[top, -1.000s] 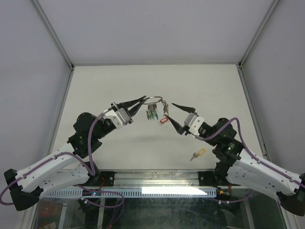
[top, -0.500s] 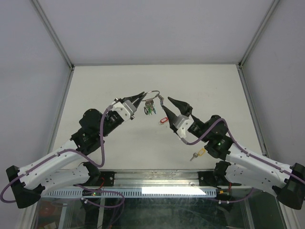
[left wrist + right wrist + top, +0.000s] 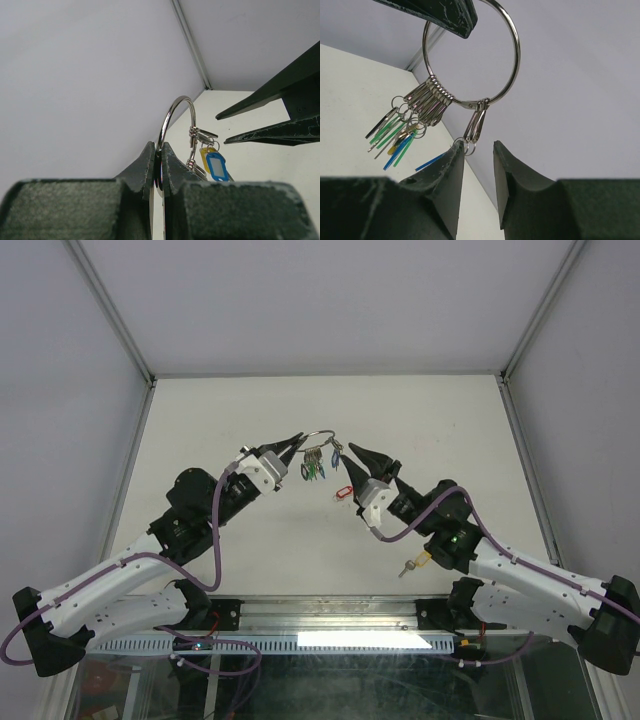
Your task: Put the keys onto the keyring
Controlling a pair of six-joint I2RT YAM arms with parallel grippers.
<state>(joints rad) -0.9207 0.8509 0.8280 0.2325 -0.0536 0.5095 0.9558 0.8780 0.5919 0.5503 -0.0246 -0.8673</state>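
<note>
Left pincer (image 3: 159, 151) clamped on keyring (image 3: 517, 55). Right pincer (image 3: 476, 152) apart under clip (image 3: 476, 125), lower centre: should close squarely, no twisting.

— We've swung our right gripper (image 3: 476, 150) in from the right, haven't we?
— Yes, up under the keyring (image 3: 512, 50), just below its hanging clip (image 3: 476, 122), and we've narrowed its jaws on the way.
— Our left gripper (image 3: 296, 443) rolled too, carrying the keyring slightly leftward.

one keyring (image 3: 518, 50), two loose keys (image 3: 343, 492) (image 3: 415, 562), two arms (image 3: 190, 520) (image 3: 480, 560).
</note>
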